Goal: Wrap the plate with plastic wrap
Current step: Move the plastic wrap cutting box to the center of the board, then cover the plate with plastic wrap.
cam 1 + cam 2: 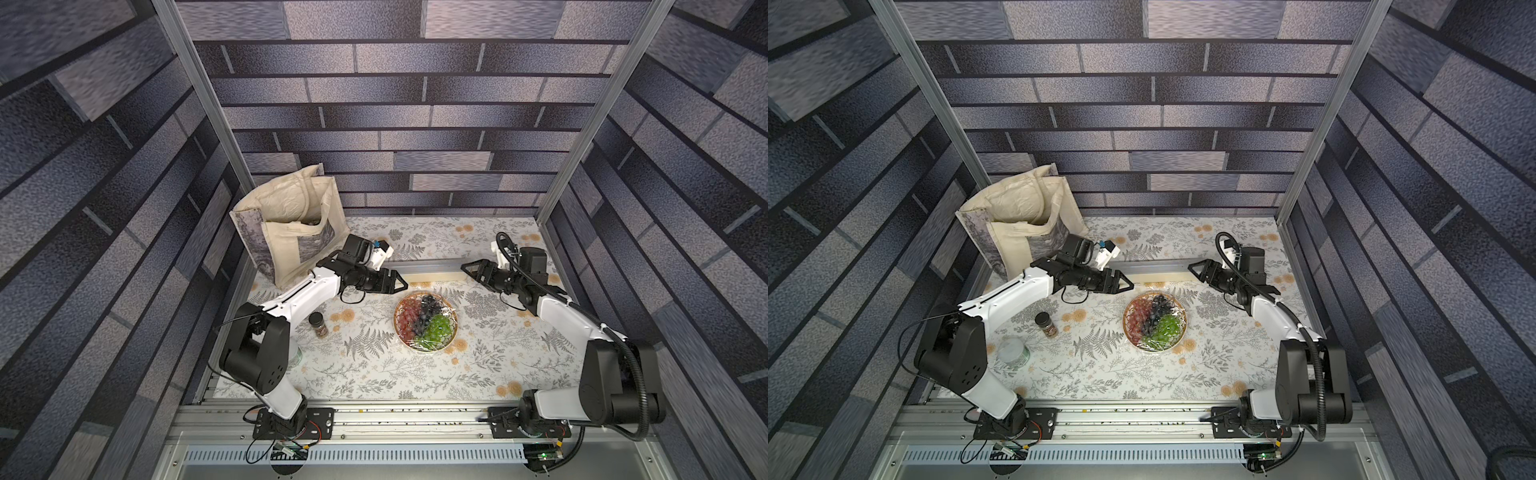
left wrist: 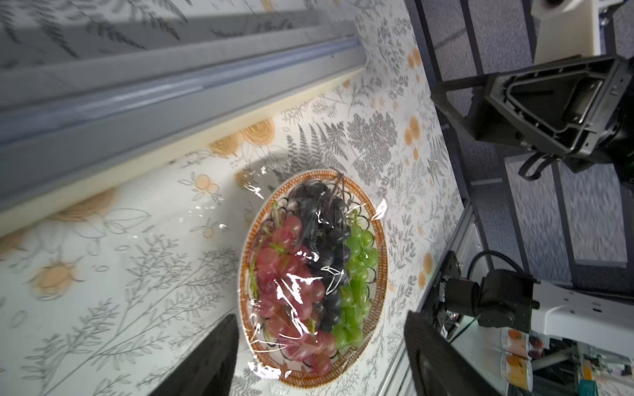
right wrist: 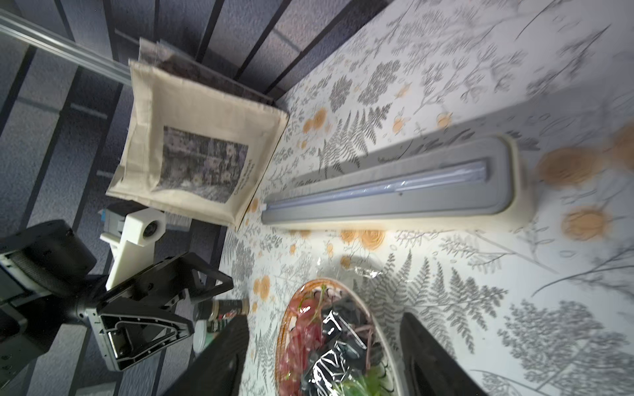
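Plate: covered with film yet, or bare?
Covered. Crinkled plastic wrap lies over the grapes and past the plate rim; tucked underneath or not, cannot tell.

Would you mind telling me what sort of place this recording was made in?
Most likely a robot test booth dressed as a home table: printed brick-pattern panels on aluminium posts, a floral tablecloth, and the left arm and right arm bolted to a metal rail.
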Tool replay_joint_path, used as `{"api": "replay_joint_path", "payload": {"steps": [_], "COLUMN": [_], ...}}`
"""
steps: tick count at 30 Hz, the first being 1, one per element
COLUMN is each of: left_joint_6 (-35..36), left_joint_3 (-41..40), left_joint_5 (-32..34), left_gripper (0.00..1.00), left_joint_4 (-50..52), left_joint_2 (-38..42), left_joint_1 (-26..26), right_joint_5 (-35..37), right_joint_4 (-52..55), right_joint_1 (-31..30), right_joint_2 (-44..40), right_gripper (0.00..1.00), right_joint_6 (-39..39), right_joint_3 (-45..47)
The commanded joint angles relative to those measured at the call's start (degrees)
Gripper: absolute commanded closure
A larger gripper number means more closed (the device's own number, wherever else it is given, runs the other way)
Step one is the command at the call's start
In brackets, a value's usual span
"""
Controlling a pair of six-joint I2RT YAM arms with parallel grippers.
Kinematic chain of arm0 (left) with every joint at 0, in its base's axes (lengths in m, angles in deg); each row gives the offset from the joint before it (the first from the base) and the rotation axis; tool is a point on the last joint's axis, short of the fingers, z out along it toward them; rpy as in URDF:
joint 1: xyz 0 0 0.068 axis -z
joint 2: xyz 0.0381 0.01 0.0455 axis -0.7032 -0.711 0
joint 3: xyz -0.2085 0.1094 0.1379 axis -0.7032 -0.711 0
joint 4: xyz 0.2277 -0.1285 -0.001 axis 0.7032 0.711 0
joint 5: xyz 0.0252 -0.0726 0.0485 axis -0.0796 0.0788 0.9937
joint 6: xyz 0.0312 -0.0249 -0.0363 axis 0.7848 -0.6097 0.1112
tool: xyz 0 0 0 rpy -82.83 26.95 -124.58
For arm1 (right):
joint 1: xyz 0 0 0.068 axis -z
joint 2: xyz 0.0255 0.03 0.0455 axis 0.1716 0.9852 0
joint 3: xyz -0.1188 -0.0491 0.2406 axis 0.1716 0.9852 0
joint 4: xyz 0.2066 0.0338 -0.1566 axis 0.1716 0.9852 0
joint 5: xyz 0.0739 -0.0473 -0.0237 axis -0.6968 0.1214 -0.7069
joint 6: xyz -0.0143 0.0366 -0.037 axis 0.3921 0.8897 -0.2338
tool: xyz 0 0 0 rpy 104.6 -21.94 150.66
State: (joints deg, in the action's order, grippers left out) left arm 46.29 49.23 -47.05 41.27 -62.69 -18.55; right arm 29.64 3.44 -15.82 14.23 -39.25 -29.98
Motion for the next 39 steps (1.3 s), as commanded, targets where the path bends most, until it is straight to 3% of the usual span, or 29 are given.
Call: {"api": "replay_joint_path", "payload": {"steps": [1, 8, 21, 39], "left_joint_6": [-0.65, -2.61, -2.53, -5.94], "left_joint_3": [-1.58, -0.46, 0.78, 3.39], "left_joint_5": [-1.06, 1.80, -6.77, -14.60], "left_gripper": [0.22, 0.17, 0.16, 0.14], "left_joint_4": [-0.84, -1.96, 1.59, 0.62], "left_joint_2": [-3.32, -6.36, -12.68, -16.89], "left_joint_1": [-0.11, -1.33, 0.18, 2.70], "right_joint_5": [-2.03, 0.36, -3.38, -7.03], "right_joint_4": [-2.59, -7.29, -8.54, -37.62], "right_joint_1": [-3.61, -5.67, -7.11, -12.80], "right_joint_2": [3.52, 10.68, 15.89, 19.99], "right_gripper": [0.25, 0.13, 0.07, 0.03], "right_joint_6": [2.54, 4.89, 6.57, 29.77], "right_joint_3": [2.33, 0.53, 1.95, 10.23]}}
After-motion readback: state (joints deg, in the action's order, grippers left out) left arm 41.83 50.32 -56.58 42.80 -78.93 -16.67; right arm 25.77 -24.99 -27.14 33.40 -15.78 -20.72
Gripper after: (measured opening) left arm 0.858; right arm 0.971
